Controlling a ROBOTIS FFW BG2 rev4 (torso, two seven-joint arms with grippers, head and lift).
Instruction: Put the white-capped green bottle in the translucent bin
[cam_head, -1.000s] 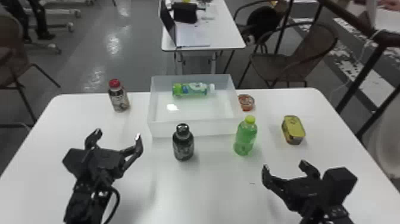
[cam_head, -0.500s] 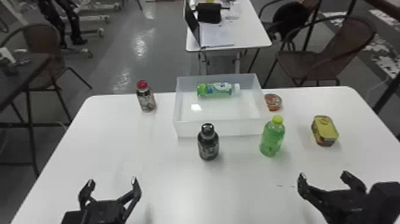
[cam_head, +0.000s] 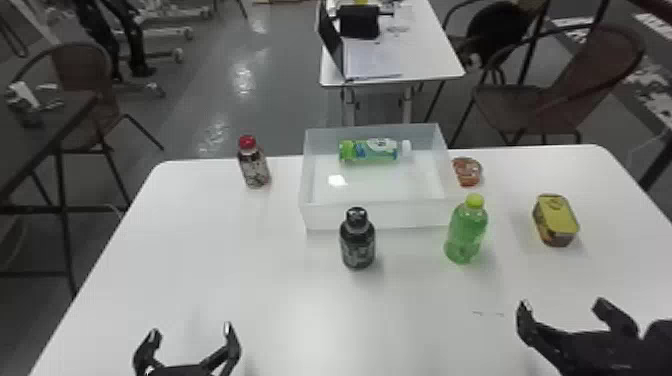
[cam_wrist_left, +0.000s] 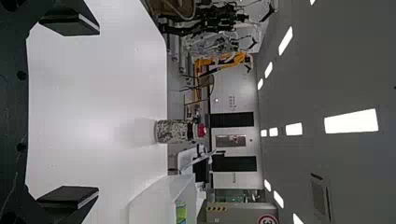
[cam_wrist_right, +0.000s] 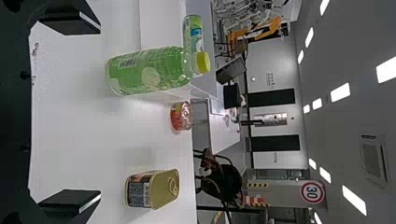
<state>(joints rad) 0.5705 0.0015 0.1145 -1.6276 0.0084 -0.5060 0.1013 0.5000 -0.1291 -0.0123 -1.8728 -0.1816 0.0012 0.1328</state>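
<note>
The white-capped green bottle (cam_head: 376, 150) lies on its side inside the translucent bin (cam_head: 378, 215), along its back wall, cap to the right. In the right wrist view part of that green bottle (cam_wrist_right: 193, 33) shows over the bin's wall. My left gripper (cam_head: 191, 332) is over the near left of the table, open with nothing between its fingers; the left wrist view shows the same left gripper (cam_wrist_left: 70, 112) spread wide. At the near right, my right gripper (cam_head: 562, 307) stands open and holds nothing, and the right wrist view has that right gripper (cam_wrist_right: 70, 112) too.
A yellow-capped green bottle (cam_head: 466, 232) and a black bottle (cam_head: 357, 240) stand before the bin. A red-capped bottle (cam_head: 254, 164) stands left of it. Right of it are a small round tin (cam_head: 467, 171) and a yellow-lidded can (cam_head: 555, 220). The white table (cam_head: 240, 280) carries them all.
The head view has shifted, so the table and its items sit farther right. Both grippers now appear lower in it, nearer the table's front. The bottle keeps its place in the bin.
</note>
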